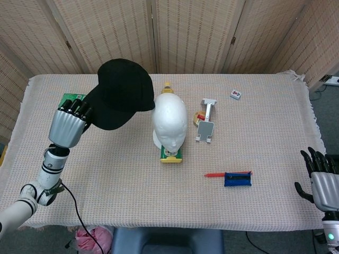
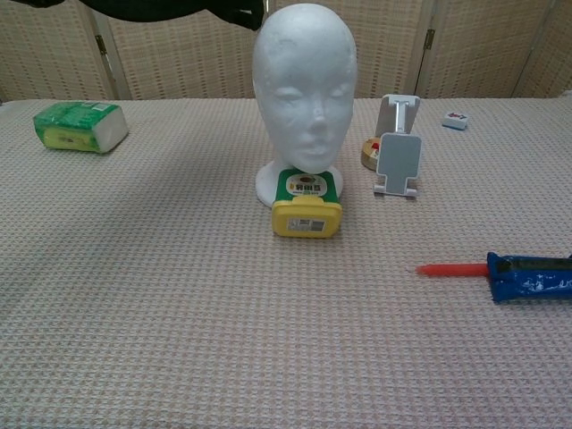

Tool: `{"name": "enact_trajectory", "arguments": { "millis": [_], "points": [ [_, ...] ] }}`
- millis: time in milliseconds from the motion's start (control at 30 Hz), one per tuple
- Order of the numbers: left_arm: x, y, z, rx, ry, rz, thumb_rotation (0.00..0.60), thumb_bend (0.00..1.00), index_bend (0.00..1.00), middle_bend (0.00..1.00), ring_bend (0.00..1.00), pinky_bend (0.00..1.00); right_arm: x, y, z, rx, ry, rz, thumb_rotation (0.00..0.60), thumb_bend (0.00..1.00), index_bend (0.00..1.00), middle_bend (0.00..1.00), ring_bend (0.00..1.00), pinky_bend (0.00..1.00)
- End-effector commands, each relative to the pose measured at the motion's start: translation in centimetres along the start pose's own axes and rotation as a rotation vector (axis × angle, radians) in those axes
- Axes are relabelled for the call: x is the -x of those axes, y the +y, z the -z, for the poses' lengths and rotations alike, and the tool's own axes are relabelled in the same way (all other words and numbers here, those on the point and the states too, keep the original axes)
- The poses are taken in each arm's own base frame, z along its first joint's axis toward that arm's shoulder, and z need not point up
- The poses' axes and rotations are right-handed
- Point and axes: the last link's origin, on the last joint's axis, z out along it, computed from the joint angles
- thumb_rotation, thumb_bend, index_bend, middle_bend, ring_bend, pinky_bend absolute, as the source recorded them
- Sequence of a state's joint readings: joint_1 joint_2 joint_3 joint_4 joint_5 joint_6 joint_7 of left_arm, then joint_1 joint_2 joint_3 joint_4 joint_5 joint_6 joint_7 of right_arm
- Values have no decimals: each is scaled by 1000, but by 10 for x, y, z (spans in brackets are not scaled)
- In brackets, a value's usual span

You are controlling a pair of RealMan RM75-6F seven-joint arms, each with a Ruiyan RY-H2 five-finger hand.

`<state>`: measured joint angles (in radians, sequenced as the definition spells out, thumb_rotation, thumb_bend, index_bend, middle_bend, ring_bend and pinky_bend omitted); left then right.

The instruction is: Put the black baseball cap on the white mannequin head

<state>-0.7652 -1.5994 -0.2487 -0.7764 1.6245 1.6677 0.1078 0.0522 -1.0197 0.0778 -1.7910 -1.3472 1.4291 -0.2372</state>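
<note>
My left hand [image 1: 70, 125] grips the brim of the black baseball cap [image 1: 123, 93] and holds it in the air just left of the white mannequin head [image 1: 169, 122]. The cap's right edge nearly meets the top of the head. In the chest view only the cap's lower edge [image 2: 179, 11] shows at the top, beside the mannequin head [image 2: 304, 85]. My right hand [image 1: 321, 180] hangs off the table's right front corner, fingers spread, holding nothing.
A yellow-green tub [image 1: 171, 154] stands at the mannequin's base. A grey phone stand [image 1: 206, 124] and a small round tin are to its right, a blue pouch with a red pen [image 1: 237, 179] nearer the front, and a green tissue pack [image 2: 80, 126] at the left.
</note>
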Motion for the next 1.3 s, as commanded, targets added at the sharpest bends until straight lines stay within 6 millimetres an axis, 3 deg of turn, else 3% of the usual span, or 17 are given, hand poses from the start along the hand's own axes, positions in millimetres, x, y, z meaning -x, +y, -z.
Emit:
{"name": "enact_trajectory", "arguments": {
  "millis": [33, 600, 1100, 1300],
  "points": [
    [7, -1, -10, -8, -13, 11, 600, 448, 667, 668, 541, 692, 1, 1, -3, 8, -1, 1, 600, 254, 0, 0, 0, 0],
    [27, 16, -59, 18, -45, 47, 600, 448, 664, 668, 539, 692, 3, 5, -16, 37, -23, -4, 600, 254, 0, 0, 0, 0],
    [5, 45, -84, 64, -17, 7, 600, 448, 662, 668, 538, 692, -1, 5, -11, 7, -27, -22, 600, 254, 0, 0, 0, 0],
    [-8, 60, -81, 59, -29, -9, 600, 448, 660, 668, 538, 692, -2, 5, -9, -8, -37, -34, 600, 254, 0, 0, 0, 0]
  ]
}}
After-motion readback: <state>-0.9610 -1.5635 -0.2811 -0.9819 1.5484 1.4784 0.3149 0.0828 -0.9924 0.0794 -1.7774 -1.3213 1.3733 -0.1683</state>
